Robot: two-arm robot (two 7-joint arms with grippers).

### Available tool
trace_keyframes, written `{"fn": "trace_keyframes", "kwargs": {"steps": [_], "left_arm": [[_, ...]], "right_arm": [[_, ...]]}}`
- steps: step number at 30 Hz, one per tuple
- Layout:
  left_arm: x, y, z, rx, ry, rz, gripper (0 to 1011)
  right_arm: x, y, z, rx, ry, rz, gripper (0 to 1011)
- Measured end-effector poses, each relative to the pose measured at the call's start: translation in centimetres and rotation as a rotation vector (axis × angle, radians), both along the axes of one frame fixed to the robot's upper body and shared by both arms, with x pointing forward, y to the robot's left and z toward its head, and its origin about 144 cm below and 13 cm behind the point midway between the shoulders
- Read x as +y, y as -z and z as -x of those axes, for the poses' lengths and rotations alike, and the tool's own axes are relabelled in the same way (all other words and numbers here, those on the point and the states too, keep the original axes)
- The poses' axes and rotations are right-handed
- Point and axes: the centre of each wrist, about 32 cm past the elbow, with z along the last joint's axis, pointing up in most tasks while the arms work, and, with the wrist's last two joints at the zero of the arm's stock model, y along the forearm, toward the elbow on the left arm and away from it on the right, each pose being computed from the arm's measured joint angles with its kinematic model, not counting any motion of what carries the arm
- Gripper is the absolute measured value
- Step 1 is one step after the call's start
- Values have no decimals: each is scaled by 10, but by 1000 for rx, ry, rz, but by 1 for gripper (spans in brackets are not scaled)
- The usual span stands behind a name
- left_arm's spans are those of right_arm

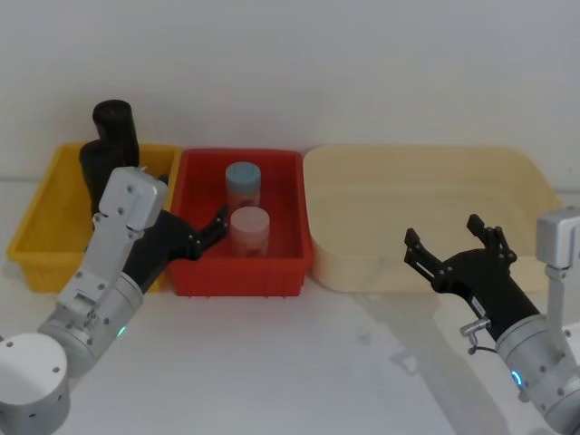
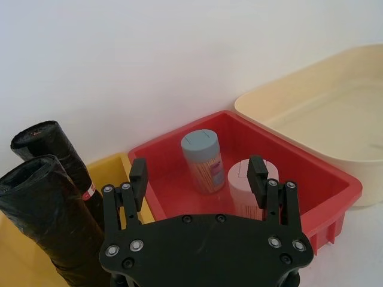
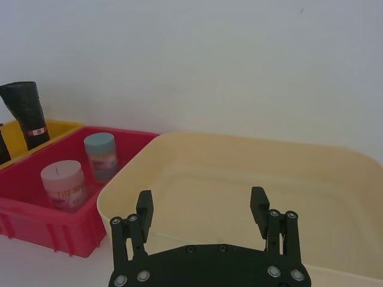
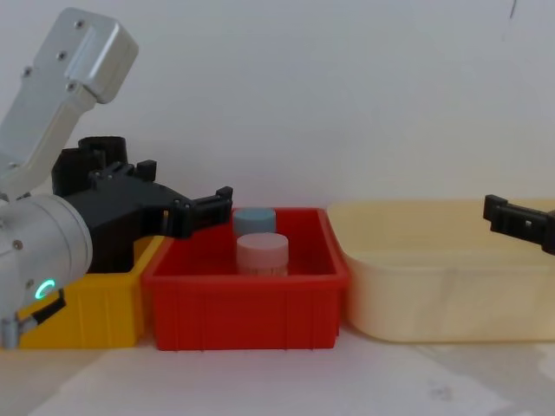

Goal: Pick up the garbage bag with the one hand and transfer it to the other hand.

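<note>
Left wrist view: the left gripper (image 2: 198, 174) has its fingers spread wide with nothing between them. The garbage bag (image 2: 42, 221) stands on end in the yellow bin (image 2: 112, 162), beside a labelled roll (image 2: 60, 152).

Right wrist view: the right gripper (image 3: 202, 206) is likewise spread and empty, at the near rim of the cream tub (image 3: 251, 143).

Head view: the left gripper hovers where the yellow bin meets the red bin (image 1: 237, 281), just right of the bag.

Chest view: it hangs above those bins' rims.

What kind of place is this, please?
Probably a robot test bench: a white table against a bare wall, a yellow bin, red bin and cream tub in a row, left gripper and right gripper open near them.
</note>
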Motion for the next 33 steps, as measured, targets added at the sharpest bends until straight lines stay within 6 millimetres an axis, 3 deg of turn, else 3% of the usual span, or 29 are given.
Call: {"fn": "trace_keyframes", "kwargs": {"steps": [33], "left_arm": [[0, 0, 0, 0, 1, 1, 1002]], "right_arm": [[0, 0, 0, 0, 0, 0, 1001]]}}
